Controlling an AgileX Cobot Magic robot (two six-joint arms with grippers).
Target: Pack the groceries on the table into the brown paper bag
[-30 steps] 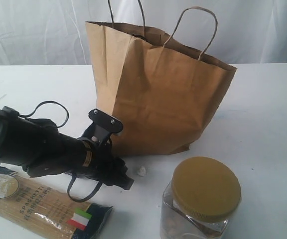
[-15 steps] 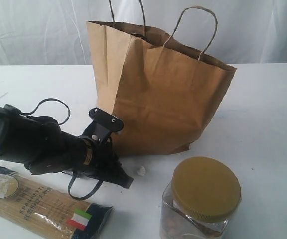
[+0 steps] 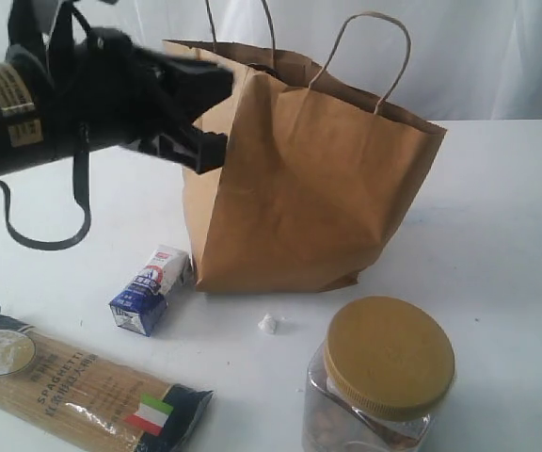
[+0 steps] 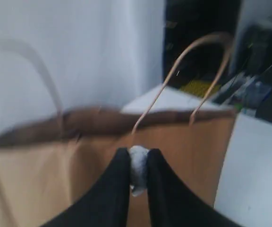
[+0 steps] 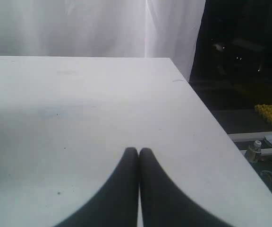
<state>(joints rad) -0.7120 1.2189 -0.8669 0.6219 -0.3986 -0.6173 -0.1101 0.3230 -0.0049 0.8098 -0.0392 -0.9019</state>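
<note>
Brown paper bag (image 3: pixel 309 188) stands upright and open-mouthed toward the back of the table (image 3: pixel 497 235). Its cord handles (image 3: pixel 376 56) stick up, so the only way in is from above. Left gripper (image 3: pixel 207 151) is raised to rim height at the bag's near-left corner, presumably to clear the edge before going over the opening. In the left wrist view its two fingers are pinched on a small pale lump (image 4: pixel 138 165), with the bag's rim straight ahead. That view is blurred and I cannot tell what the lump is, or whether it counts as a grocery. Unpacked items lie in front of the bag. The small white-blue carton (image 3: pixel 149 290) is on its side with one end just beside the bag's base. The spaghetti pack (image 3: pixel 73 377) lies flat near the front-left edge. The clear jar with mustard lid (image 3: pixel 384 367) stands upright at front right. A tiny white scrap (image 3: pixel 268 325) sits on the table between carton and jar. No other groceries show. Right gripper (image 5: pixel 139 151) is not in the exterior view; in the right wrist view its fingers are pressed together on nothing, over bare tabletop. Judgement: it is parked clear so the left arm can work alone. Task is early, with at least three items outside. The main risk is that the gripper could catch the thin rim and fold or tip the bag.
</note>
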